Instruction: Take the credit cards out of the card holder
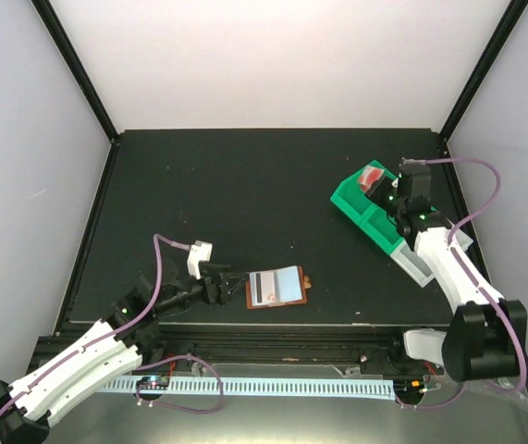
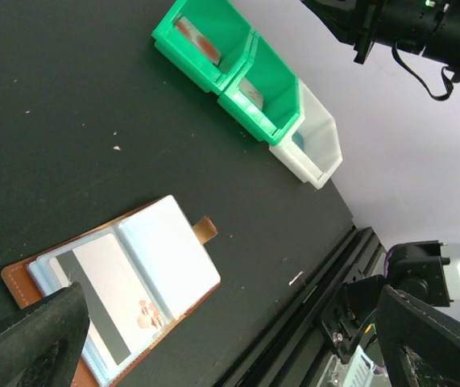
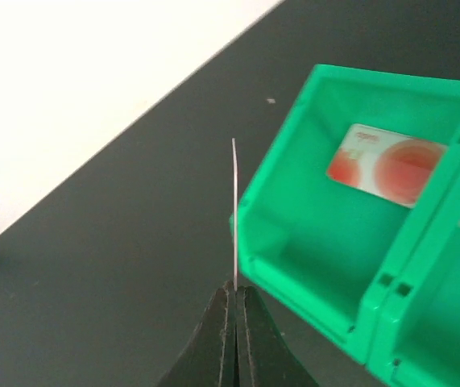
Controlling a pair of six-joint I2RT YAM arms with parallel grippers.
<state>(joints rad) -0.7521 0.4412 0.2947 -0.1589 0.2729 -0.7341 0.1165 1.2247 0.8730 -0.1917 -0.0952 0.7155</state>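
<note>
The brown card holder point(image 1: 277, 288) lies open on the black table near the front edge, pale lining up. In the left wrist view the card holder point(image 2: 125, 282) shows a white card with a dark stripe and a red blot point(image 2: 113, 302) in its left sleeve. My left gripper point(image 1: 215, 282) is open and empty, just left of the holder; its fingers point(image 2: 28, 343) frame the view. My right gripper point(image 3: 234, 292) is shut on a thin credit card point(image 3: 234, 210) seen edge-on, held at the far end of the green tray point(image 3: 334, 266). The right gripper point(image 1: 400, 185) is at the back right.
The green tray point(image 1: 361, 211) holds a white card with red circles point(image 3: 387, 165) in its end compartment, also visible from above point(image 1: 372, 176). A white bin point(image 1: 419, 266) adjoins the tray. The table's front rail point(image 1: 273, 328) runs just below the holder.
</note>
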